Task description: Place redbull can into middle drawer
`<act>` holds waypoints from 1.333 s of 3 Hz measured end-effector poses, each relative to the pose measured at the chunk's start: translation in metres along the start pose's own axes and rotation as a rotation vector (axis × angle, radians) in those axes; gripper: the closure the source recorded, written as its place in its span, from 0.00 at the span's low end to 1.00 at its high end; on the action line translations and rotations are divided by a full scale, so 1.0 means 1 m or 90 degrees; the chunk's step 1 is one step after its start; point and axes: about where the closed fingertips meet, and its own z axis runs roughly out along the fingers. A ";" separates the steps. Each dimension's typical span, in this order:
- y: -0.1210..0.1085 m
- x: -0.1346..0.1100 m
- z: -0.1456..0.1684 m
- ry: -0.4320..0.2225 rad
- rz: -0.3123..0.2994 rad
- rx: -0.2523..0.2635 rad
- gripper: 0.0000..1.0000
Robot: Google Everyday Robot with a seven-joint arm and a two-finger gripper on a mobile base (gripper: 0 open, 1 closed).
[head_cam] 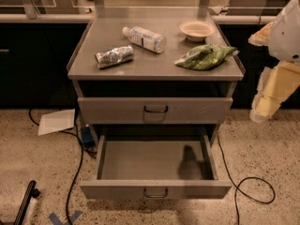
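Note:
The redbull can point(114, 56) lies on its side on the left part of the grey cabinet top point(154, 68). The middle drawer point(187, 190) is pulled out wide, and its grey inside holds nothing but a shadow. The drawer front above it point(155, 109) is closed. My gripper point(271, 95), cream-coloured, hangs at the right edge of the view, beside the cabinet's right side higher than the cabinet top. It is apart from the can and holds nothing that shows.
On the cabinet top there are also a clear plastic bottle with a white label point(145, 38), a small bowl point(197, 29) and a green chip bag point(205, 56). Cables point(251, 191) and a white sheet point(56, 121) lie on the speckled floor. Dark counters stand behind.

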 end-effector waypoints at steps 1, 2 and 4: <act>-0.028 -0.033 0.032 -0.064 -0.064 -0.040 0.00; -0.053 -0.070 0.073 -0.138 -0.112 -0.095 0.00; -0.083 -0.148 0.130 -0.213 -0.174 -0.114 0.00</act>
